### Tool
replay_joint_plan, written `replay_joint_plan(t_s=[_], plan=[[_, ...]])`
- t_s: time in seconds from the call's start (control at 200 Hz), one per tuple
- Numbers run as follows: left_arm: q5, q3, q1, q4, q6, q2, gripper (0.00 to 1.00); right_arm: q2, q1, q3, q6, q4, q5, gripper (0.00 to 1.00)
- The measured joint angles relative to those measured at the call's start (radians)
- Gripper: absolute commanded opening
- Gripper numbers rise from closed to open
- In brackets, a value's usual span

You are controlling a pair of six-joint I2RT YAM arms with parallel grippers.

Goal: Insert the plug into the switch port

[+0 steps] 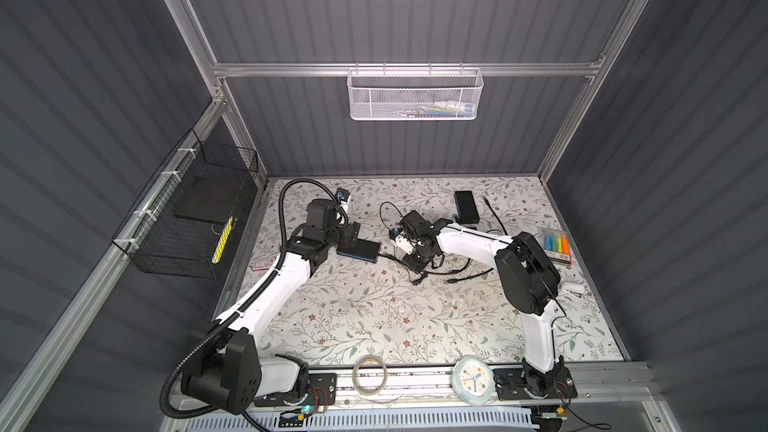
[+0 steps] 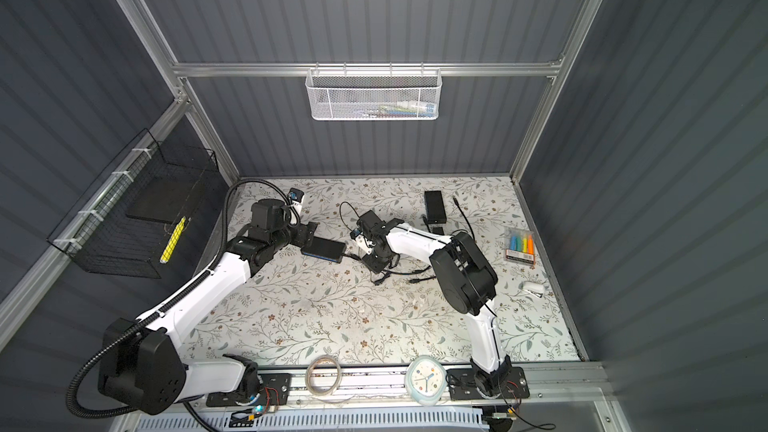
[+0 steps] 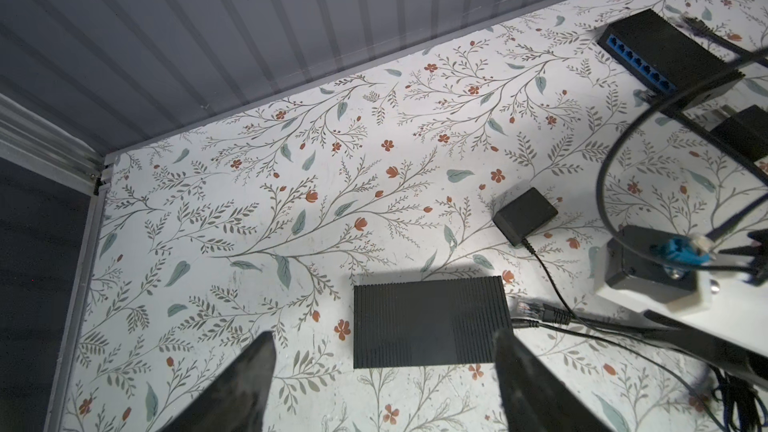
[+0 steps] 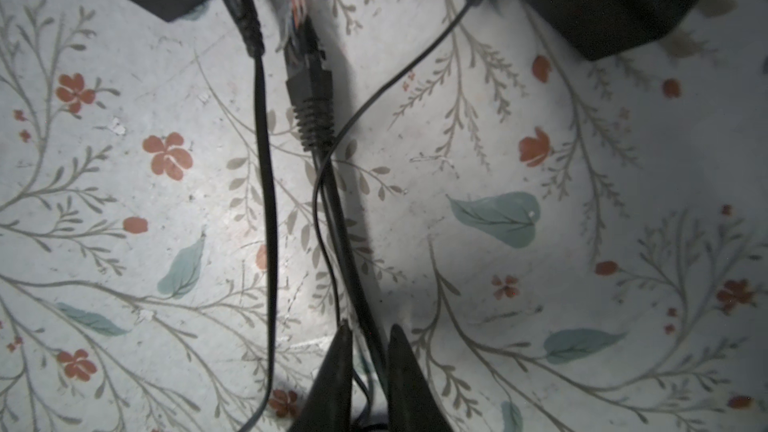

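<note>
Just beside the switch [image 1: 359, 250], the plug [image 1: 387, 257] lies on the floral mat [image 1: 374, 326], unplugged.
In both top views the left gripper [image 1: 351, 238] hangs over the switch's left end and the right gripper [image 1: 413, 263] sits low, just right of the plug. Left wrist view: fingers [image 3: 249, 380] spread wide, flanking the switch [image 3: 428, 322]; the plug [image 3: 528, 308] lies free at its side, next to a power lead [image 3: 524, 323]. Right wrist view: fingers [image 4: 338, 359] nearly together with the cable [image 4: 345, 222] between them, the plug [image 4: 307, 56] further along it; whether they pinch it, I cannot tell.
</note>
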Motion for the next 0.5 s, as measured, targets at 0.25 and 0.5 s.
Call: replay_joint_plan(t_s=[0.25,0.5], plan=[[-0.019,0.000,0.000,-0.003,-0.026,0.000,0.83,0.041,0.018,0.031,0.000,-0.006,0.031,0.14],[-0.019,0.000,0.000,-0.010,-0.034,0.000,0.83,0.048,0.028,0.040,0.001,-0.011,0.059,0.06]])
